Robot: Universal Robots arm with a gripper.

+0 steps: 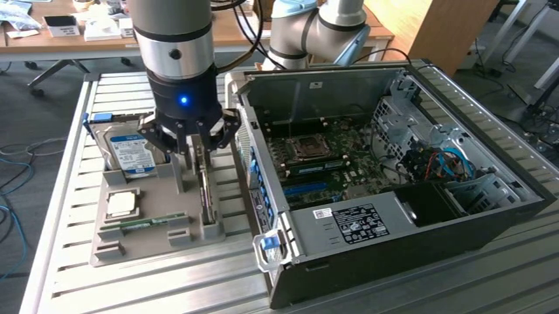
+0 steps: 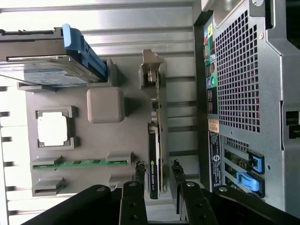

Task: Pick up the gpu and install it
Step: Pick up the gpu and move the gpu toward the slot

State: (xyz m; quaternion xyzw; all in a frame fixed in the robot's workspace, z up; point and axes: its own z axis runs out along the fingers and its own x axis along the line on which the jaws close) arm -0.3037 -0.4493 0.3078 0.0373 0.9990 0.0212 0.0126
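Even, soft light fills the exterior view. The slatted aluminium tabletop (image 1: 52, 229) shines pale, brightest around the parts tray at the exterior view's left, while the inside of the open computer case (image 1: 489, 196) falls into shade, its lower bay nearly black. A small blue light (image 1: 182, 100) glows on the arm's dark wrist. In the wrist view the tabletop (image 2: 140, 28) washes out almost white and the processor (image 2: 52, 130) is blown out. The grey parts tray (image 2: 131, 136) is evenly lit, with a soft shadow beside its block (image 2: 105, 104). The tool (image 2: 157, 165) reads as a dark, underexposed shape.
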